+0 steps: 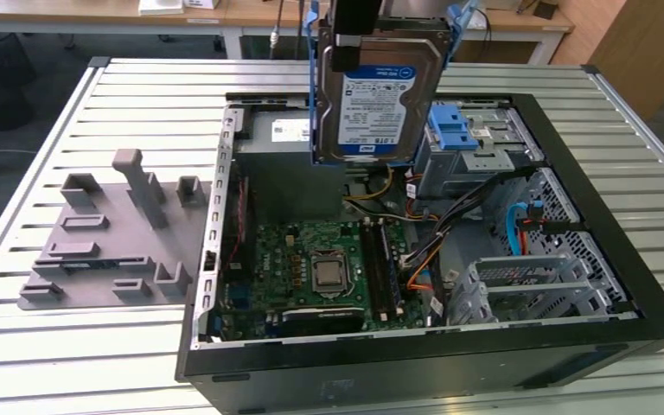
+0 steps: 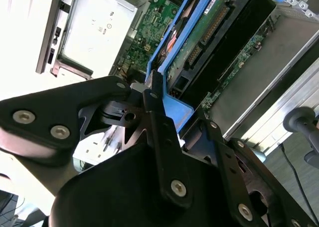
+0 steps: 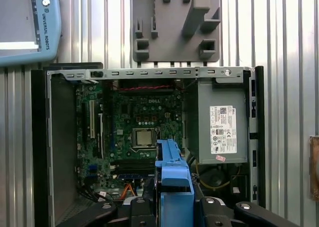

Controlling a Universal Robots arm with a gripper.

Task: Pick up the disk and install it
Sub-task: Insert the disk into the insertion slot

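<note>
The disk (image 1: 375,95) hangs upright above the open computer case (image 1: 609,259), its blue-and-white label facing the exterior camera and its blue frame running down both edges. My gripper (image 1: 355,24) is shut on its top edge. In the second wrist view the black fingers (image 2: 158,122) clamp the blue frame (image 2: 175,109), with the disk's green circuit board (image 2: 199,33) beyond. The first wrist view shows the blue frame (image 3: 174,174) between the gripper's black links, over the motherboard (image 3: 134,122). The metal drive cage (image 1: 488,147) with its blue latch (image 1: 452,128) sits just to the disk's right in the exterior view.
A grey metal box with a white label (image 3: 219,122) fills one corner of the case. Cables (image 1: 448,216) run beside the motherboard (image 1: 321,259). A grey fixture plate (image 1: 107,238) lies on the slatted table at the exterior view's left. A pendant (image 3: 27,23) rests near the case.
</note>
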